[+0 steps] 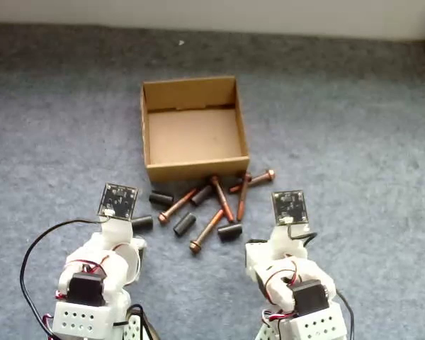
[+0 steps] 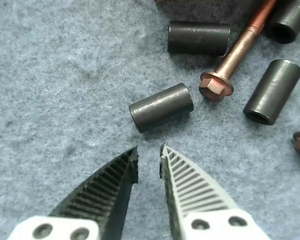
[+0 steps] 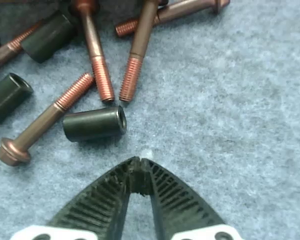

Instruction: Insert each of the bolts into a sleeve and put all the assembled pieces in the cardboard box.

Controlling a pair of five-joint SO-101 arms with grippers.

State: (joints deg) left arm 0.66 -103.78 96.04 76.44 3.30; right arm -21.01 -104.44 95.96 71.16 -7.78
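The open cardboard box (image 1: 191, 127) holds nothing. In front of it, several copper bolts (image 1: 222, 198) and several black sleeves (image 1: 185, 224) lie loose on the grey carpet, none put together. My left gripper (image 2: 149, 150) hovers just short of one lying sleeve (image 2: 161, 107), its fingers slightly open and holding nothing. A hex-head bolt (image 2: 240, 50) and two more sleeves (image 2: 198, 38) (image 2: 272, 91) lie beyond it. My right gripper (image 3: 140, 161) is shut and empty, a little short of another sleeve (image 3: 94, 124). Bolts (image 3: 96, 55) (image 3: 137, 55) fan out behind that sleeve.
Both arms sit at the near edge, the left arm (image 1: 99, 273) and the right arm (image 1: 294, 283), with the pile between and ahead of them. Grey carpet (image 1: 354, 142) spreads around the box. A pale wall strip (image 1: 269, 14) runs along the far edge.
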